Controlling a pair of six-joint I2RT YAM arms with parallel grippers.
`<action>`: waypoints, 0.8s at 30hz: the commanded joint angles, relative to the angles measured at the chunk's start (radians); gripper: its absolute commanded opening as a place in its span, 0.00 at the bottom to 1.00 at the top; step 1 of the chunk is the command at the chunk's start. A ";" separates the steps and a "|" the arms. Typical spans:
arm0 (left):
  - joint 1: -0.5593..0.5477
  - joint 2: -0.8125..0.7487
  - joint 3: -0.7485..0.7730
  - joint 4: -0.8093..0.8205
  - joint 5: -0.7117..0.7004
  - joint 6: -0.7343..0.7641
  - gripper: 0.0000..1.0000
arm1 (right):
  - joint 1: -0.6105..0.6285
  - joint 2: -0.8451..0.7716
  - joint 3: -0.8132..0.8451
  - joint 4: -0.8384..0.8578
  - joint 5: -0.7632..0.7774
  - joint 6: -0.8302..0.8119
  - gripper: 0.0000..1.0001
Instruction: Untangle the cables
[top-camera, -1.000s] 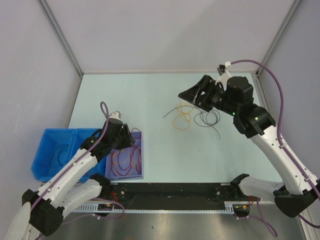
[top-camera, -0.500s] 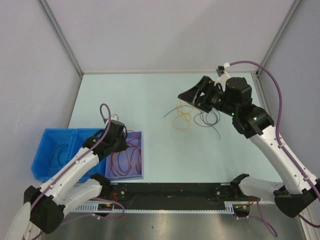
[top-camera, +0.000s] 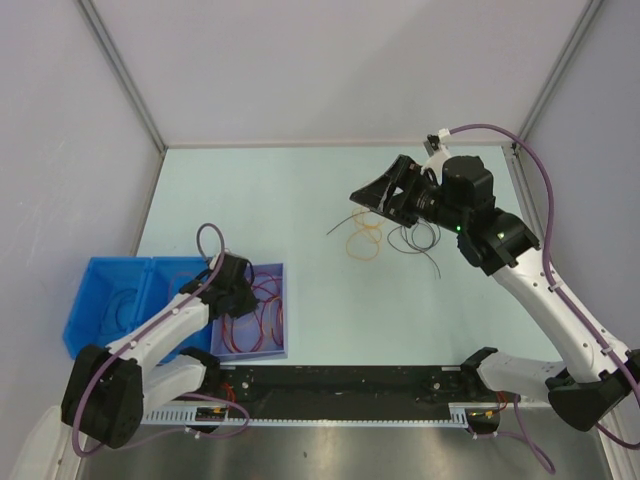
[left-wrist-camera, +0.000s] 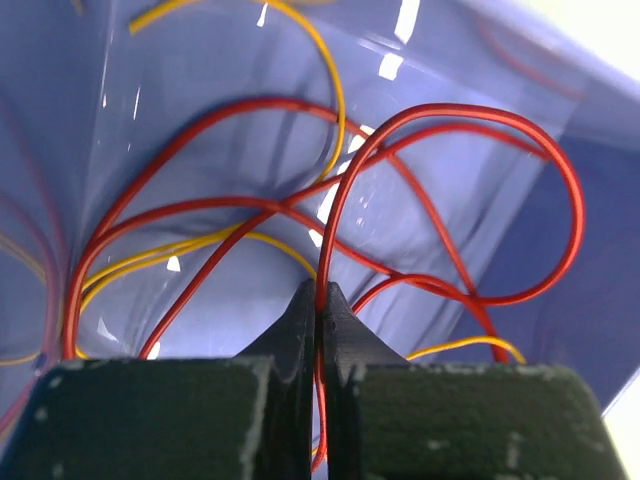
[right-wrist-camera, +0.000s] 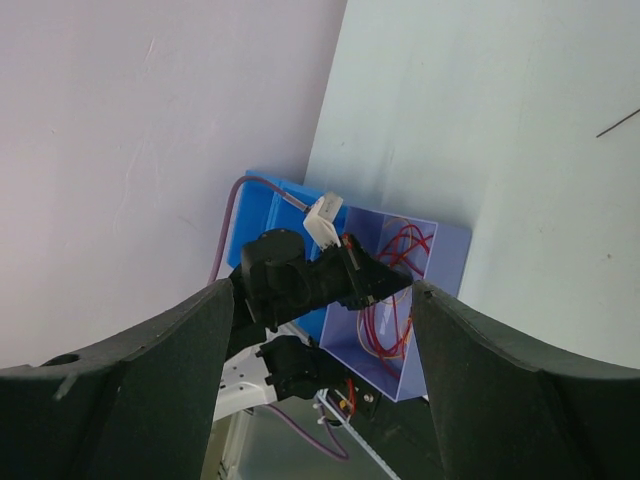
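A small tangle of cables lies on the table: an orange loop (top-camera: 362, 241) and dark thin cables (top-camera: 415, 238). My right gripper (top-camera: 377, 195) is open and empty, held above the table just left of and above this tangle. In the right wrist view its jaws (right-wrist-camera: 323, 288) stand wide apart. My left gripper (top-camera: 243, 290) is down in the purple bin (top-camera: 280, 346), shut on a red cable (left-wrist-camera: 452, 112) that loops up from the fingertips (left-wrist-camera: 305, 305). More red cables (left-wrist-camera: 200, 210) and yellow cables (left-wrist-camera: 318, 60) lie in the bin.
Two blue bins (top-camera: 100, 300) stand left of the purple bin, with thin cables inside. The right wrist view shows the purple bin (right-wrist-camera: 450, 250), the left arm (right-wrist-camera: 290, 280) and a dark cable end (right-wrist-camera: 618, 122). Walls enclose the table on three sides.
My left gripper has drawn back toward the near edge and lower into the purple bin, holding the red cable. My right gripper has shifted slightly left.
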 joint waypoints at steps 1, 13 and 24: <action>0.021 0.017 0.034 0.003 0.015 0.011 0.00 | -0.007 -0.018 0.000 0.022 -0.015 -0.015 0.76; 0.021 -0.033 0.157 -0.123 0.050 0.025 0.41 | -0.014 -0.026 -0.009 0.027 -0.021 -0.012 0.76; 0.021 -0.121 0.256 -0.258 0.010 0.039 0.47 | -0.007 -0.026 -0.027 0.050 -0.028 -0.006 0.76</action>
